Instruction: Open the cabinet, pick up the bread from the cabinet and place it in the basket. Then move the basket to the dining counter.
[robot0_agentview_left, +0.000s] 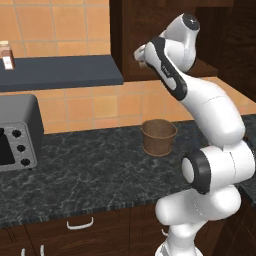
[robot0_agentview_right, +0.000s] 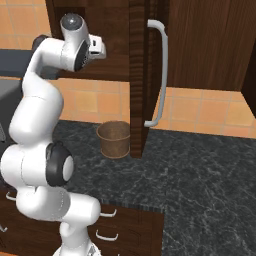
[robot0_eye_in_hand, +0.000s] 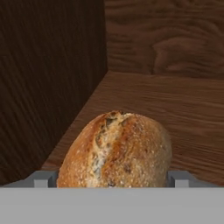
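Bread (robot0_eye_in_hand: 116, 151) sits right up against the hand camera, a crusty split-top loaf on the cabinet (robot0_agentview_right: 137, 75) floor, lodged between the two fingertips (robot0_eye_in_hand: 43, 178) of the pincer (robot0_eye_in_hand: 112, 179), which stands closed against both sides of it, gripping. Left to right on the black speckled table (robot0_agentview_left: 90, 170): a toaster oven (robot0_agentview_left: 17, 132), then the basket (robot0_agentview_left: 159, 136) below the open cabinet door. No writing is legible.

Bread (robot0_eye_in_hand: 116, 151) lies on the cabinet (robot0_eye_in_hand: 175, 105) floor; basket (robot0_agentview_left: 159, 136) and toaster oven (robot0_agentview_left: 17, 132) stand on the speckled counter (robot0_agentview_left: 90, 175).
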